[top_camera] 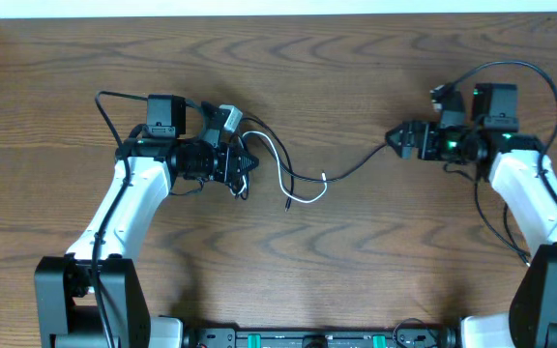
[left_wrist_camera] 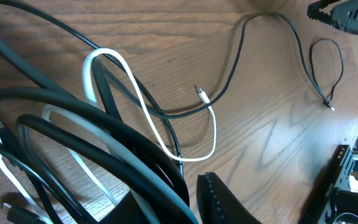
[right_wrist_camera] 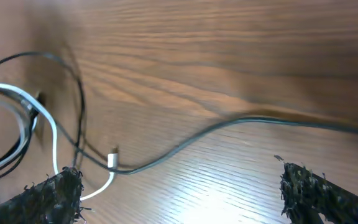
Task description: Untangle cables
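Note:
The white cord (top_camera: 280,159) and the thin black cord (top_camera: 356,166) lie looped together at the middle left of the wooden table. My left gripper (top_camera: 245,166) sits in the coils. In the left wrist view its jaws (left_wrist_camera: 179,193) stand slightly apart, with blurred black and white strands between them against the left finger and a sliver of table showing beside the right finger (left_wrist_camera: 222,199). The white cord (left_wrist_camera: 142,106) curls to a small plug (left_wrist_camera: 202,96). The black cord (left_wrist_camera: 235,62) runs right to my right gripper (top_camera: 392,138), which is wide open (right_wrist_camera: 179,180) with nothing between its fingers; the black cord (right_wrist_camera: 229,124) lies just beyond its fingertips.
Thick black arm wires (top_camera: 540,77) arch over the right arm and beside the left arm (top_camera: 114,106). The table's far edge (top_camera: 278,12) runs along the top. Both arm bases stand at the near edge, the left one (top_camera: 85,300) and the right one (top_camera: 549,290).

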`<state>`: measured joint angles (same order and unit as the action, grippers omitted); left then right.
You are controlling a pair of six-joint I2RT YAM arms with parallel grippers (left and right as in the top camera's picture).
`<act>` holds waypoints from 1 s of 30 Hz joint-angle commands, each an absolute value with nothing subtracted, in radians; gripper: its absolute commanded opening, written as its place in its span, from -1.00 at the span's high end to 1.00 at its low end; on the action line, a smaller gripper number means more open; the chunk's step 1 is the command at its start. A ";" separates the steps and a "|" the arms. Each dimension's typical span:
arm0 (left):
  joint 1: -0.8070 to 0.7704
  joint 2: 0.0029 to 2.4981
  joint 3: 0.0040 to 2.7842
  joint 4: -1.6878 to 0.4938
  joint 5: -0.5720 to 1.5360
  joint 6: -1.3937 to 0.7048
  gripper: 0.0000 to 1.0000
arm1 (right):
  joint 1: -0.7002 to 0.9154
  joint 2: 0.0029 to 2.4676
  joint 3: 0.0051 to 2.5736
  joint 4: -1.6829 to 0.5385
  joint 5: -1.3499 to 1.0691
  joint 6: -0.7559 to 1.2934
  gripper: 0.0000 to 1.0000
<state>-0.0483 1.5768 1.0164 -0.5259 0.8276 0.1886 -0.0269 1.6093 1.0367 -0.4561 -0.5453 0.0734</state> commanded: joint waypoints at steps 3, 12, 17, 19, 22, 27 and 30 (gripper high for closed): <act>-0.052 1.578 1.026 -0.542 0.794 0.204 -0.04 | 0.042 1.604 1.036 -0.433 -0.567 0.051 -0.99; -0.052 1.533 1.098 -0.520 0.543 0.013 -0.07 | 0.053 1.604 1.036 -0.409 -0.568 0.131 -0.98; -0.052 1.536 1.098 -0.476 0.472 -0.111 -0.11 | 0.054 1.604 1.036 -0.400 -0.566 0.152 -0.98; -0.052 1.537 1.097 -0.476 0.453 -0.138 -0.30 | 0.054 1.604 1.036 -0.400 -0.528 0.152 -0.99; -0.052 1.537 1.097 -0.472 0.456 -0.144 -0.49 | 0.054 1.604 1.036 -0.400 -0.463 0.152 -0.98; -0.052 1.537 1.097 -0.473 0.456 -0.144 -0.84 | 0.053 1.604 1.036 -0.400 -0.409 0.152 -0.98; -0.052 1.538 1.097 -0.472 0.455 -0.144 -0.85 | 0.053 1.604 1.036 -0.400 -0.410 0.152 -0.99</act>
